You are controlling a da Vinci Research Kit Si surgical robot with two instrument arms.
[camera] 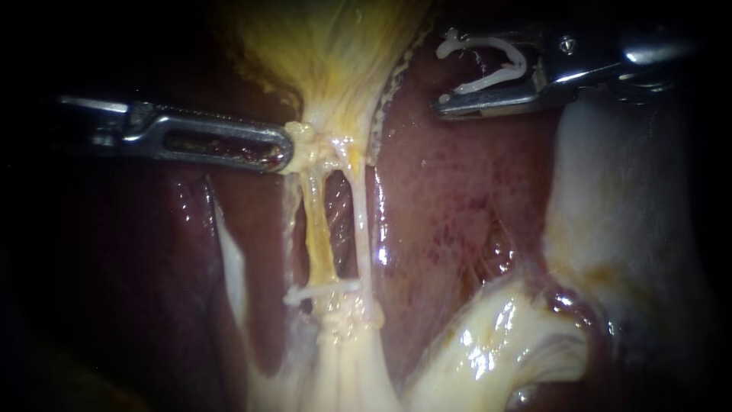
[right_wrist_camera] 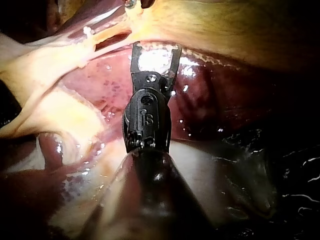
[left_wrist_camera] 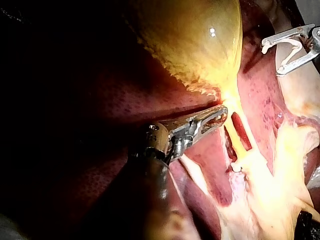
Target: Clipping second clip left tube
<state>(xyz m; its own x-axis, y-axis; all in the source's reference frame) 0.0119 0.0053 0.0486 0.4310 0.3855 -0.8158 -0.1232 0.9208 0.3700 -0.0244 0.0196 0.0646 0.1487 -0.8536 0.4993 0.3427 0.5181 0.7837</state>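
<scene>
Dark red liver behind; centre frame, the yellow left tube, a white clip low on it. The left end effector grips the gallbladder neck; the right end effector, upper right, holds an open clip (it could snare the neighbouring tube).

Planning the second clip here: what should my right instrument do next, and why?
Probably carry the right instrument with its open new clip toward the left tube, above the placed clip. It hangs far from the tube, while the left instrument grips the gallbladder.
</scene>
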